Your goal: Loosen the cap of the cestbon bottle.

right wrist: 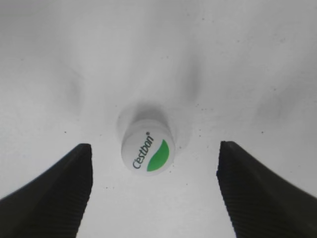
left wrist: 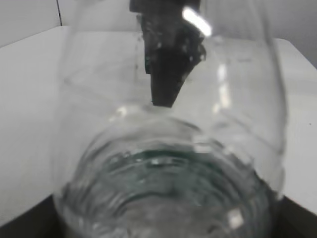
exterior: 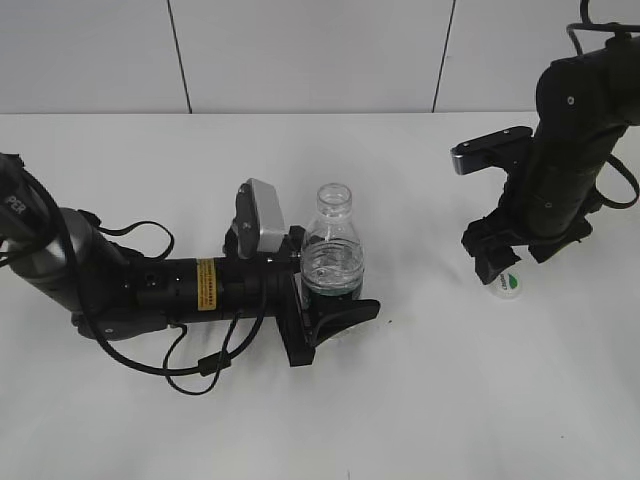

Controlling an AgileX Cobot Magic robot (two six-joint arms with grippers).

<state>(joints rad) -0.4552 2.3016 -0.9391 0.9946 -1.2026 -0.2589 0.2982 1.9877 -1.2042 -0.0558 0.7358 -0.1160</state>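
The cestbon bottle [exterior: 332, 250] stands upright near the table's middle, clear with a dark green label band, its neck open and uncapped. My left gripper [exterior: 335, 310] is opening around its lower body; the bottle fills the left wrist view [left wrist: 168, 163]. The cap [exterior: 508, 284], white with a green patch, rests on the table at the right, apart from the bottle. It shows in the right wrist view [right wrist: 147, 148] with "Cestbon" printed on top. My right gripper [exterior: 515, 262] hangs open just above it, fingers wide on both sides [right wrist: 154, 188], touching nothing.
The white table [exterior: 420, 400] carries only the bottle and cap. A pale tiled wall [exterior: 300, 50] rises behind. The left arm lies low across the table's left side [exterior: 150, 285]. The right arm [exterior: 570, 130] stands at the far right.
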